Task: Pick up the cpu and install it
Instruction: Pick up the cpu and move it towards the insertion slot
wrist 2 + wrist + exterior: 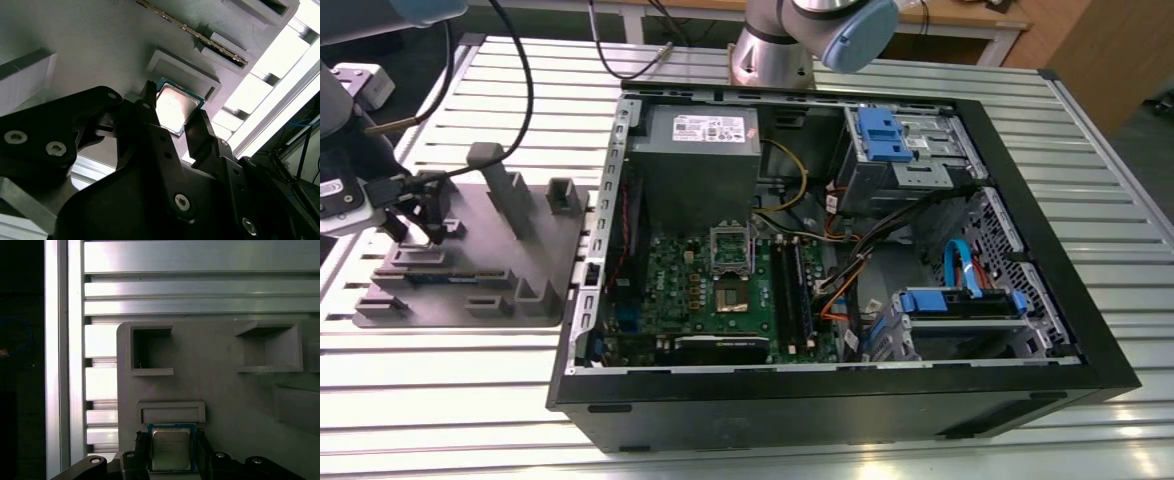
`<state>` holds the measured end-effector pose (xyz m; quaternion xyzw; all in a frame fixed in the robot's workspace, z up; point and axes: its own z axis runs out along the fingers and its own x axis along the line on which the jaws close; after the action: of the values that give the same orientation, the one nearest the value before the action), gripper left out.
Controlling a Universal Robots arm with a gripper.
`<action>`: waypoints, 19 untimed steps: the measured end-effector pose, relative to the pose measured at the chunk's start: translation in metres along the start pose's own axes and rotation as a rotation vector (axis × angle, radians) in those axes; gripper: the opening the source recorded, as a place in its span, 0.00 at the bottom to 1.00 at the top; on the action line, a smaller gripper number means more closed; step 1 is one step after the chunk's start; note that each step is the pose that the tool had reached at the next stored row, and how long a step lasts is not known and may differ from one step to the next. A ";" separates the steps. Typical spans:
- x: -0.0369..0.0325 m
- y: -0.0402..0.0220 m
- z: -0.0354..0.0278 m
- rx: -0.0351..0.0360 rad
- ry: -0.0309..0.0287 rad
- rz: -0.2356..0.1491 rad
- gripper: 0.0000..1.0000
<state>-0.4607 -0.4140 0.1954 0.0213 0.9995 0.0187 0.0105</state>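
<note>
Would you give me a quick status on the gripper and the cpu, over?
Status: gripper shut on the cpu, at the grey fixture tray; lift not evident. A raised tray block beside it.

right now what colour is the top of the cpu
The cpu has a silvery-grey top with a thin teal-green edge; best seen in the first wrist view.
</note>
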 end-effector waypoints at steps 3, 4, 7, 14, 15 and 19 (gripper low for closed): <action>0.0000 0.0000 -0.0006 0.0000 0.0000 0.000 0.47; 0.0000 0.0001 -0.0013 -0.0001 -0.0001 0.000 0.47; -0.0001 0.0001 -0.0018 0.0000 -0.0004 0.004 0.47; -0.0001 0.0001 -0.0030 0.0001 -0.0003 0.008 0.47; -0.0001 0.0001 -0.0033 0.0002 -0.0003 0.009 0.47; -0.0001 0.0001 -0.0036 0.0001 -0.0009 0.016 0.47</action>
<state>-0.4606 -0.4140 0.1990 0.0292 0.9993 0.0187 0.0108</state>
